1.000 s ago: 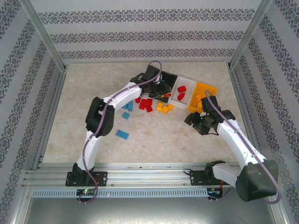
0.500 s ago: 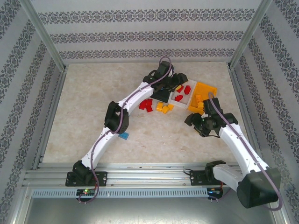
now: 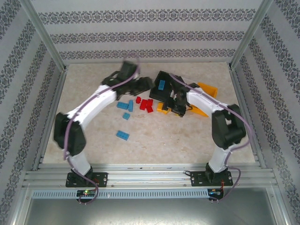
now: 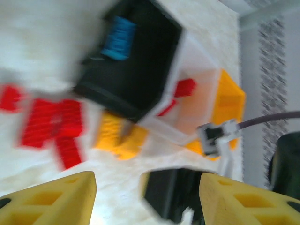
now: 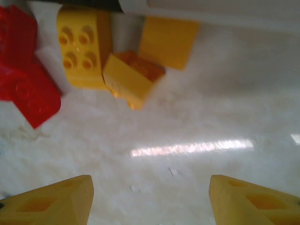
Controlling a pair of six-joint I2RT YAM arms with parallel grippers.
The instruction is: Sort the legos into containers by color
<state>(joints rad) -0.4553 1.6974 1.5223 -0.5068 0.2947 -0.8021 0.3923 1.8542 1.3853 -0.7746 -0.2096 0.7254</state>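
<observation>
The black bin (image 3: 159, 91) holds one light blue brick (image 3: 161, 85), which the left wrist view shows as a blurred blue brick (image 4: 117, 37) inside the black bin (image 4: 136, 70). Beside it the white bin (image 4: 197, 108) has a red brick (image 4: 185, 87), then comes the orange bin (image 4: 229, 101). My left gripper (image 3: 144, 84) is open and empty, left of the black bin. My right gripper (image 3: 176, 110) hangs open over bare table just short of the yellow bricks (image 5: 84, 47). Red bricks (image 3: 145, 104) and yellow bricks (image 3: 162, 108) lie in front of the bins.
Loose blue bricks (image 3: 124, 105) lie left of the red ones, and another blue brick (image 3: 123, 135) lies nearer the front. My right arm crosses over the white bin and part of the orange bin (image 3: 207, 88). Patterned walls and metal rails enclose the table.
My left gripper has drawn back to the left from over the bins, and a blue brick now shows in the black bin. My right arm has swung left from the orange bin to the yellow bricks.
</observation>
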